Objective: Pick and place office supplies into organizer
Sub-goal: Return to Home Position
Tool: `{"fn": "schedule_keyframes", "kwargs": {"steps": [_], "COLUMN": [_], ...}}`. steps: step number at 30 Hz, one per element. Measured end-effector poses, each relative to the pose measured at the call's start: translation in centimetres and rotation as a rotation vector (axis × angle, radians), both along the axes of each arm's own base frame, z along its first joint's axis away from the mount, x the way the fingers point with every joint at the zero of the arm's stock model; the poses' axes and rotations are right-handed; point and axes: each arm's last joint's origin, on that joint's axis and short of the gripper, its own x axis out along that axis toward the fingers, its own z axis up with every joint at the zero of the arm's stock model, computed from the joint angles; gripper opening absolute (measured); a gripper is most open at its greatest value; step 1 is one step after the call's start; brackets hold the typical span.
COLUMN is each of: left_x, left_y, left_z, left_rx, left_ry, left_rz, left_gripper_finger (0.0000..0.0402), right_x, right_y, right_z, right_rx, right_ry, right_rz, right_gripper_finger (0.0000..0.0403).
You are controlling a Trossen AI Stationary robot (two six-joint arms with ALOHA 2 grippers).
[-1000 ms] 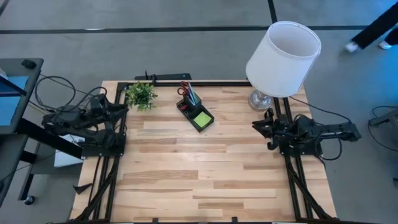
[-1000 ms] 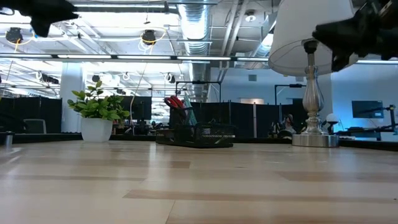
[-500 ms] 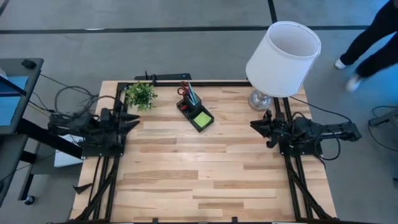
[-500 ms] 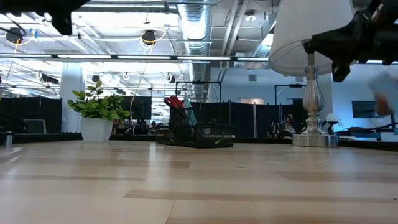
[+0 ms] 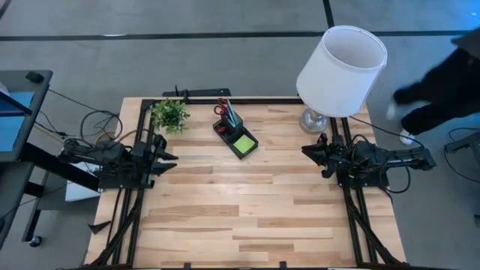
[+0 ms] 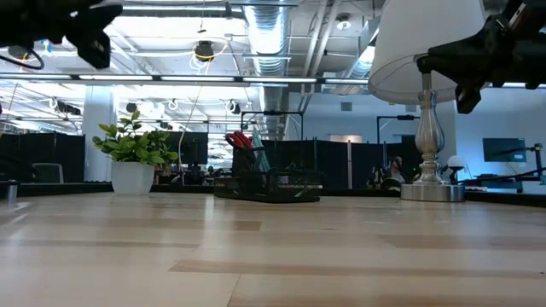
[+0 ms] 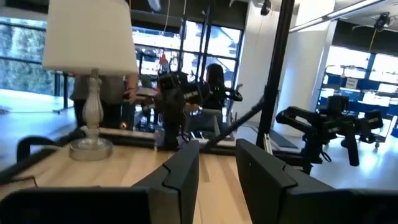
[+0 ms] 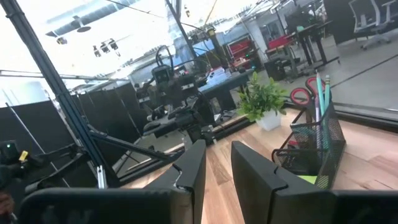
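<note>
Light wood planks are making up the tabletop, and it's mostly bare. The organizer is sitting close to the back edge, roughly at the middle, angled a bit, between a small potted plant toward the back left corner and a white-shaded lamp at the back right corner. Red-handled scissors and a few pens are sticking up out of the taller cup section, and the lime-green sticky notes are lying in the lower tray section.

The left pincer is hanging over the left edge of the tabletop, pointing inward, well apart from the organizer. Its fingers are showing a narrow gap and gripping nothing. The right pincer is hovering at the right edge, just in front of the lamp base, also pointing inward, fingers parted slightly with nothing between them.

Off past the right side, a person in dark clothes is walking across the grey floor.
</note>
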Motion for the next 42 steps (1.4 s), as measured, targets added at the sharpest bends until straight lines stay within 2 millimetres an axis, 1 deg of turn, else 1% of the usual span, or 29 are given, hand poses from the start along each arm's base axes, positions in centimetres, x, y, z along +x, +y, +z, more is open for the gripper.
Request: {"fn": "schedule_keyframes", "kwargs": {"steps": [7, 14, 21, 31, 34, 42], "left_x": [0.4, 0.9, 1.1, 1.1, 1.1, 1.2], "left_y": [-0.1, -0.3, -0.4, -0.4, -0.4, -0.4], "left_z": [-1.2, -3.0, -4.0, -4.2, -4.6, -4.6], "left_rx": [-0.009, 0.009, 0.003, -0.036, -0.029, -0.024], "left_ry": [0.031, 0.088, 0.109, 0.128, 0.169, 0.173], "left_rz": [-0.013, -0.047, -0.044, -0.044, -0.043, -0.045], "left_gripper_finger": [0.0100, 0.0100, 0.0100, 0.0100, 0.0100, 0.0100], "right_x": [0.0, 0.0, 0.0, 0.0, 0.0, 0.0], "right_y": [0.0, 0.0, 0.0, 0.0, 0.0, 0.0], "right_z": [0.0, 0.0, 0.0, 0.0, 0.0, 0.0], "right_rx": [0.000, 0.000, 0.000, 0.001, 0.000, 0.001], "right_ry": [0.000, 0.000, 0.000, 0.000, 0.000, 0.000], "right_rz": [0.000, 0.000, 0.000, 0.001, 0.001, 0.001], "right_gripper_finger": [0.0071, 0.0071, 0.0071, 0.0072, 0.0072, 0.0072]}}
